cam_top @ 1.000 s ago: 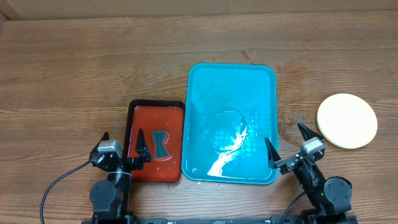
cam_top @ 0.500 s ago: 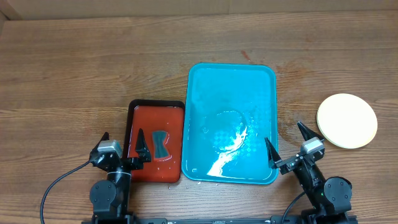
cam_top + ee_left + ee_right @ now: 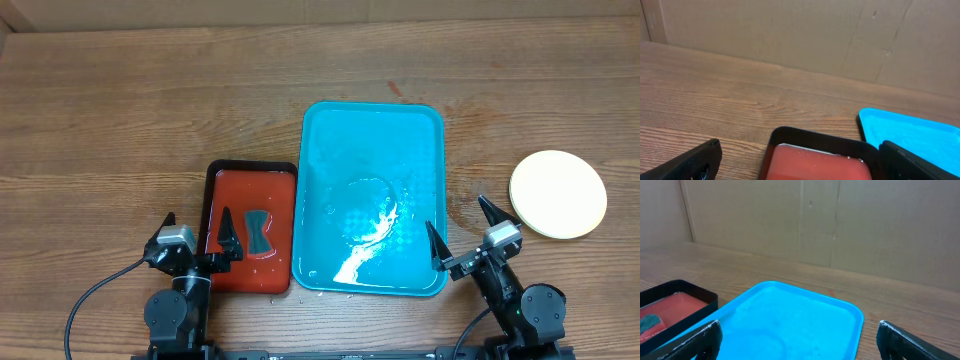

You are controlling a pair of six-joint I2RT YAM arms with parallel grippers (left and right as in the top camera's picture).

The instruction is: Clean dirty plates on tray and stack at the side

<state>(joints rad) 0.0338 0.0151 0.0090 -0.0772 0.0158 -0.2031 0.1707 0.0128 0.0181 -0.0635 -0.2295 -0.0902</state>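
Observation:
The blue tray [image 3: 372, 130] lies mid-table with a wet, glossy base and no plates on it; it also shows in the right wrist view [image 3: 790, 315] and at the right edge of the left wrist view [image 3: 910, 127]. A pale yellow plate stack [image 3: 558, 193] rests on the bare wood at the right; how many plates it holds cannot be told. My left gripper [image 3: 196, 240] is open and empty near the table's front edge, at the red tray's near end. My right gripper [image 3: 462, 238] is open and empty at the blue tray's near right corner.
A smaller red tray with a black rim [image 3: 250, 195] sits left of the blue tray and holds a teal sponge [image 3: 259, 230]; the red tray shows in the left wrist view [image 3: 815, 155]. A cardboard wall [image 3: 840, 220] stands behind the table.

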